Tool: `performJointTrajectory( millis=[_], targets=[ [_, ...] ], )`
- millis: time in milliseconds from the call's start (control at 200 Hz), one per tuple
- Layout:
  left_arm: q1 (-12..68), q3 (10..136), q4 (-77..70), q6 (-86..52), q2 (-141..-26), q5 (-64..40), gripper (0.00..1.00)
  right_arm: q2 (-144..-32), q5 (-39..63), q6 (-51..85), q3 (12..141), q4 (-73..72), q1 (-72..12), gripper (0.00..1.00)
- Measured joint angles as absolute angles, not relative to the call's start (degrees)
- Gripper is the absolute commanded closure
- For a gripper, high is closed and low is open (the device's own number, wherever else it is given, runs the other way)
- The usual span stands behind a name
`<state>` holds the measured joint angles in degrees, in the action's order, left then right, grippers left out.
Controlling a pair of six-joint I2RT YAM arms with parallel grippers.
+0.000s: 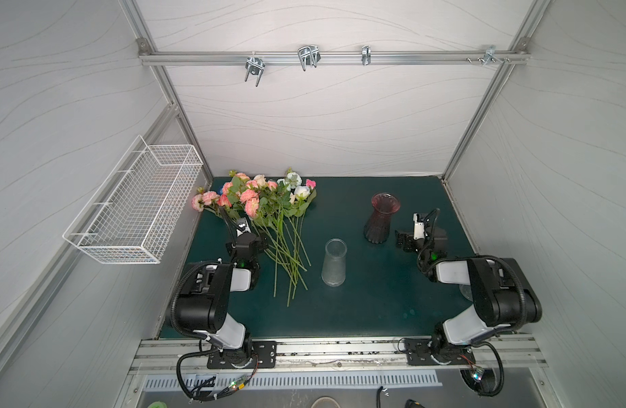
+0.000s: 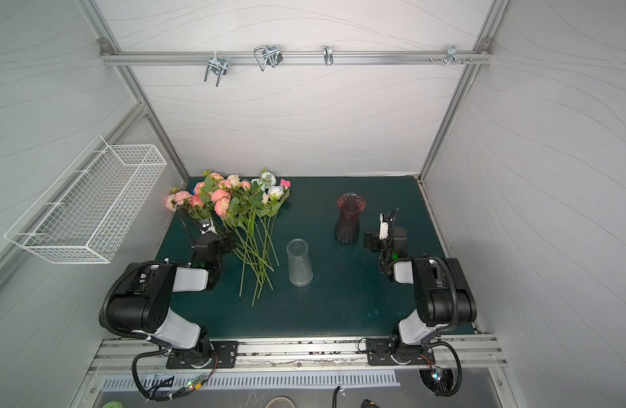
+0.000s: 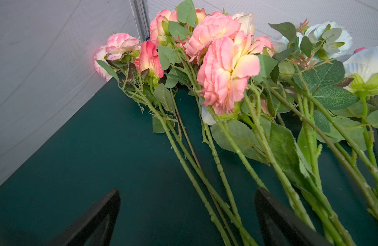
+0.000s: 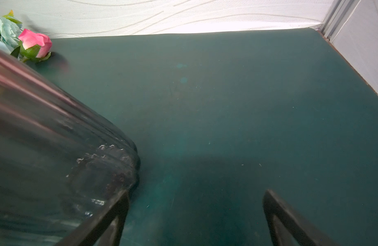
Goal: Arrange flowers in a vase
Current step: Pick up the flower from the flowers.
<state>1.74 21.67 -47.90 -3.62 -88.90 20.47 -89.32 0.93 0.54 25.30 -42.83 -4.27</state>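
Note:
The flowers [image 1: 262,201] lie in a loose pile at the far left of the green mat, with pink, peach, white and pale blue blooms toward the back wall and green stems [image 1: 287,258] fanning toward the front. A dark red ribbed vase [image 1: 379,219] stands upright at the back right. A clear glass vase [image 1: 334,263] stands mid-mat. My left gripper [image 3: 187,191] is open over the leftmost stems [image 3: 207,183], which run between its fingers. My right gripper [image 4: 195,193] is open, its one finger [image 4: 117,204] right beside the red vase's base [image 4: 102,168].
A white wire basket [image 1: 135,208] hangs on the left wall. Metal hooks [image 1: 308,56] sit on the back rail. A clear glass object [image 1: 465,291] shows partly behind the right arm. Bare mat [image 1: 357,303] lies in front of the vases.

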Motion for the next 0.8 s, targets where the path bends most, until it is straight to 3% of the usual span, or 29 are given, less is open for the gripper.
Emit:
performJointTrajectory(
  millis=[155,280,540,665,800],
  targets=[
    [1.5,21.8,-47.3,-3.7,-88.7,19.9,0.00,-89.4,0.6,0.8,25.4,-43.0,-4.1,0.01],
    [1.4,25.1,-38.4,-4.2,-85.3,20.4,0.00,-86.5,-1.7,2.0,25.4,-40.0,-4.0,0.01],
    [1.0,33.8,-23.5,-8.4,-73.3,26.6,0.00,-77.2,-10.7,5.9,34.3,-22.8,-4.3,0.01],
    [-0.1,37.6,-12.0,-20.5,-70.4,33.1,0.00,-74.0,-17.5,11.4,37.6,-14.3,-4.5,0.01],
    [-3.3,47.4,10.7,-41.7,-70.0,37.1,0.00,-71.8,-24.2,29.6,44.6,4.1,-2.9,0.01]
  ],
)
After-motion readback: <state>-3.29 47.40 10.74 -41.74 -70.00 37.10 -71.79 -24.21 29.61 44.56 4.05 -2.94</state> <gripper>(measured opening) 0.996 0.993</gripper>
